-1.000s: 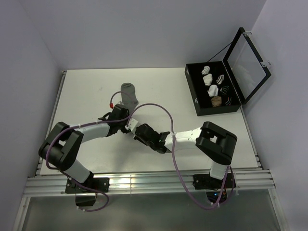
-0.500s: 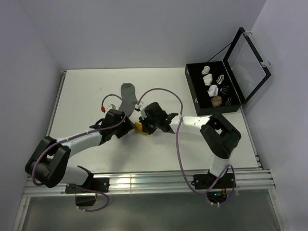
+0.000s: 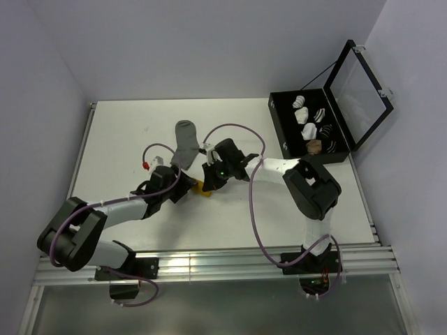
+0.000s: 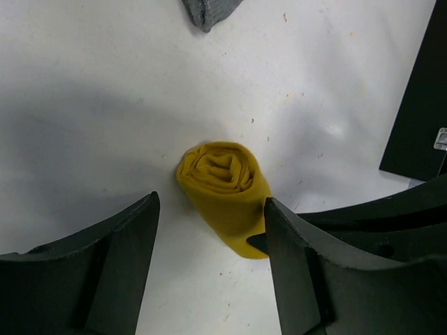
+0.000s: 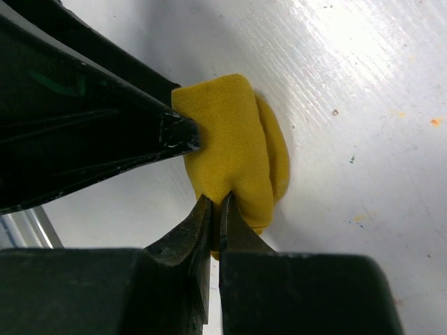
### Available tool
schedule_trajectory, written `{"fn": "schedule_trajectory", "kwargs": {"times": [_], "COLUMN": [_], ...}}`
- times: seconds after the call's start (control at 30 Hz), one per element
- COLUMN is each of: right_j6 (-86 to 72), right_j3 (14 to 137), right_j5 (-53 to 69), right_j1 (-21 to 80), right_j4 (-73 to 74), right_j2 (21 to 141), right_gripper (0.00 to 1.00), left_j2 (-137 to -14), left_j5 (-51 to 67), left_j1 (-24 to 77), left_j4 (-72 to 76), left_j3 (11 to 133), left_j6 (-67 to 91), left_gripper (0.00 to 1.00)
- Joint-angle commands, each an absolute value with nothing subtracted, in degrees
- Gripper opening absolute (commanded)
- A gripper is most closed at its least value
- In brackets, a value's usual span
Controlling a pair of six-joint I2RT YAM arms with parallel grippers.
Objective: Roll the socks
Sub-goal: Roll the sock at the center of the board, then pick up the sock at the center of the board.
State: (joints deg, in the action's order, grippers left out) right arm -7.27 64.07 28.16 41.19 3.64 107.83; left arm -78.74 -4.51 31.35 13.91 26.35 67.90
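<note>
The mustard-yellow sock [image 4: 225,187] lies rolled in a bundle on the white table, and also shows in the top view [image 3: 202,188] and the right wrist view [image 5: 234,143]. My right gripper [image 5: 219,201] is shut, pinching a fold of the bundle at its near end. My left gripper [image 4: 209,202] is open with its jaws either side of the bundle, and its right finger [image 5: 150,132] touches the bundle's side. The plain grey sock [image 3: 186,141] lies flat just beyond them, and its toe shows in the left wrist view [image 4: 208,10].
A black box [image 3: 288,152] with its clear lid [image 3: 360,84] open stands at the far right and holds white, striped and tan sock bundles. A purple cable [image 3: 241,132] loops over the right arm. The table's left rail [image 3: 82,143] runs along the edge.
The right gripper has moved only a little and stays shut on the yellow bundle. The left gripper has opened, and the yellow sock has come into view.
</note>
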Motion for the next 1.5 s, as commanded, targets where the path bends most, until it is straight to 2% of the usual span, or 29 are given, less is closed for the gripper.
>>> {"fn": "schedule_trajectory", "kwargs": {"times": [0.0, 0.13, 0.9, 1.1, 1.3, 1.33, 1.4, 1.47], "right_j6": [-8.3, -9.2, -16.9, -18.2, -19.0, -18.9, -18.5, -17.8], "right_j3": [65.4, 65.5, 67.9, 69.4, 69.9, 69.9, 69.8, 68.6], "right_j5": [30.5, 32.1, 42.3, 43.7, 44.0, 43.6, 41.9, 40.4], "right_j1": [41.0, 40.7, 33.7, 32.3, 31.1, 31.0, 31.0, 31.1], "right_j4": [8.9, 8.4, 8.1, 9.4, 9.8, 9.8, 10.6, 10.3], "right_j2": [111.1, 112.3, 123.1, 125.8, 127.1, 126.9, 125.7, 122.7], "right_gripper": [0.0, 0.0, 0.0, 0.0, 0.02, 0.05, 0.11, 0.21], "left_j2": [-79.9, -80.9, -88.3, -90.3, -91.9, -92.2, -92.4, -92.5], "left_j5": [-7.1, -8.1, -7.5, -6.9, -5.6, -5.5, -5.3, -5.3], "left_j1": [31.8, 32.0, 32.2, 32.2, 32.3, 32.3, 32.3, 32.3], "left_j4": [22.1, 25.8, 24.2, 23.6, 21.8, 21.6, 21.4, 19.6], "left_j3": [25.1, 23.7, 24.0, 24.9, 26.6, 26.7, 27.1, 27.8], "left_j6": [70.3, 70.7, 70.0, 69.6, 68.6, 68.6, 68.6, 67.9], "left_gripper": [0.66, 0.66, 0.62, 0.57, 0.38, 0.31, 0.25, 0.13]}}
